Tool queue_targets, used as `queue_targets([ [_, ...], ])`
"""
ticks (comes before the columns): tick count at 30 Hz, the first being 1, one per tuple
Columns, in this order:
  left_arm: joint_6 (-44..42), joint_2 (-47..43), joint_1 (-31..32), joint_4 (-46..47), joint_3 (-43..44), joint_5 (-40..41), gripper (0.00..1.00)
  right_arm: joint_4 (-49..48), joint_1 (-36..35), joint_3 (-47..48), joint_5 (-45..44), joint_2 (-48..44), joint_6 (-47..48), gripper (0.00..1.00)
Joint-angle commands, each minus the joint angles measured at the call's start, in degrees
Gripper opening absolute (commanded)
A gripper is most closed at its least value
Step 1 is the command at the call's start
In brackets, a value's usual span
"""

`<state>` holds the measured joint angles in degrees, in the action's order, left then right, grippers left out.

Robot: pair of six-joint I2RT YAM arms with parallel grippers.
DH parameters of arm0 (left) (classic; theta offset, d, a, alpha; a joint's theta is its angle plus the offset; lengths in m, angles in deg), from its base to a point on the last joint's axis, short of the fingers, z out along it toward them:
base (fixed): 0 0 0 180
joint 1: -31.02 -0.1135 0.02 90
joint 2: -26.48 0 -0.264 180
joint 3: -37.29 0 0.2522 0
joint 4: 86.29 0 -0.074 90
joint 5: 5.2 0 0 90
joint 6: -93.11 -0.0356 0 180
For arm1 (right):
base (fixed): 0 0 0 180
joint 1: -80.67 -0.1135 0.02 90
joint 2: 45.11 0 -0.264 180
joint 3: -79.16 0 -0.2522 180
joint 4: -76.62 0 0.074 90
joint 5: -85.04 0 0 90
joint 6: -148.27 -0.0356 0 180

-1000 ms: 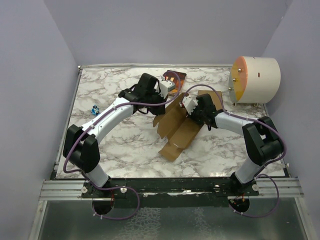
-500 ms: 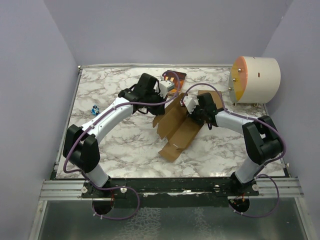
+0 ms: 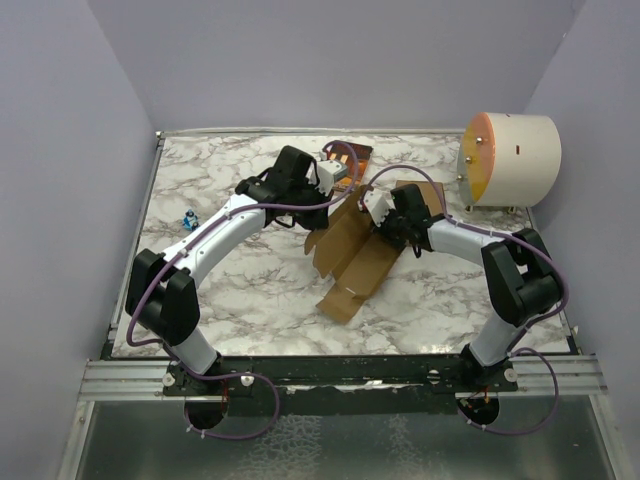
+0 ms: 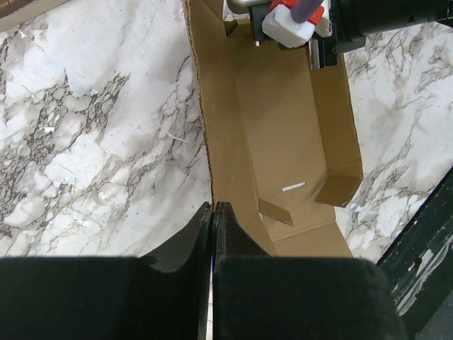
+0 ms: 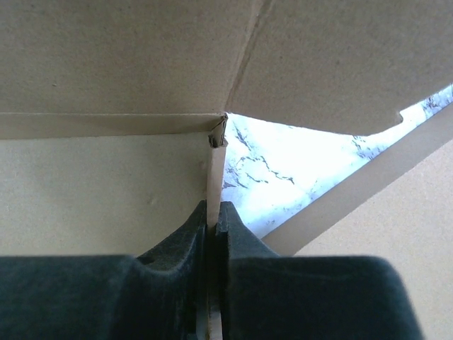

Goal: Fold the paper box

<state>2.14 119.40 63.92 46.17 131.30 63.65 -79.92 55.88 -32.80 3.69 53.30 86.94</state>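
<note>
The paper box (image 3: 352, 256), a brown die-cut sheet with some flaps raised, lies on the marble table (image 3: 240, 300) at the centre of the overhead view, running from lower left to upper right. Its upper end is partly hidden there under both wrists, so from above I cannot tell how those flaps stand.

The left wrist view shows more: a long trough with a raised wall on each side, and a small white mark and folded tabs towards the lower right. The left gripper (image 4: 214, 211) sits at the bottom centre of that frame, its fingers pressed together on the top edge of the left wall. The right gripper (image 5: 214, 212) is nearly closed too, with a thin card edge nipped between its fingers. Its own view is so close that only tan panels and a wedge of marble show.

Both arms reach inward from the bottom corners of the overhead frame, elbows bowed outward, and their wrists are a little apart over the sheet's upper end.

A dark red-brown book (image 3: 362, 152) is partly covered by the left wrist. A cream drum (image 3: 515, 160) stands at the upper right. A small blue object (image 3: 189, 219) at the left is too small to identify.
</note>
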Motion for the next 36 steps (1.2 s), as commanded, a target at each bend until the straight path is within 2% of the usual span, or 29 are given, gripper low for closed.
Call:
queue_targets([
  [1, 0.1, -1.1, -0.7, -0.2, 1.4, 0.8, 0.00, 4.5, 0.2, -0.7, 4.7, -0.6, -1.8, 0.13],
  [4, 0.0, -1.2, -0.9, -0.4, 1.0, 1.1, 0.00, 4.1, 0.7, -0.8, 5.4, -2.3, -1.9, 0.18],
  [11, -0.1, -1.0, -1.0, -0.7, 1.3, 1.2, 0.00, 3.8, 1.7, -0.8, 6.1, -5.5, -2.3, 0.23],
  [19, -0.1, -0.9, -1.1, -1.0, 1.7, 1.2, 0.00, 4.2, 2.9, -0.8, 9.2, -8.5, -2.7, 0.38],
  [22, -0.1, -0.9, -1.1, -1.3, 2.0, 1.2, 0.00, 5.6, 3.4, -0.5, 12.0, -9.5, -1.8, 0.42],
  [25, -0.1, -0.8, -1.1, -1.3, 2.0, 0.9, 0.00, 9.4, 5.3, 0.0, 19.7, -11.9, 2.1, 0.42],
  [28, -0.2, -0.8, -1.1, -1.5, 2.1, 0.7, 0.00, 17.6, 7.7, 0.8, 31.9, -15.5, 14.9, 0.38],
  [31, -0.5, -0.5, -1.1, -2.1, 2.8, 0.6, 0.00, 25.6, 8.8, -0.3, 38.6, -20.6, 28.3, 0.08],
  [32, -0.7, -0.4, -1.1, -2.4, 3.1, 0.6, 0.00, 28.2, 8.8, -0.8, 38.9, -21.8, 32.7, 0.02],
  [36, -1.0, -0.1, -1.0, -2.9, 3.6, 0.3, 0.00, 37.3, 8.9, -3.7, 34.1, -23.1, 48.3, 0.01],
])
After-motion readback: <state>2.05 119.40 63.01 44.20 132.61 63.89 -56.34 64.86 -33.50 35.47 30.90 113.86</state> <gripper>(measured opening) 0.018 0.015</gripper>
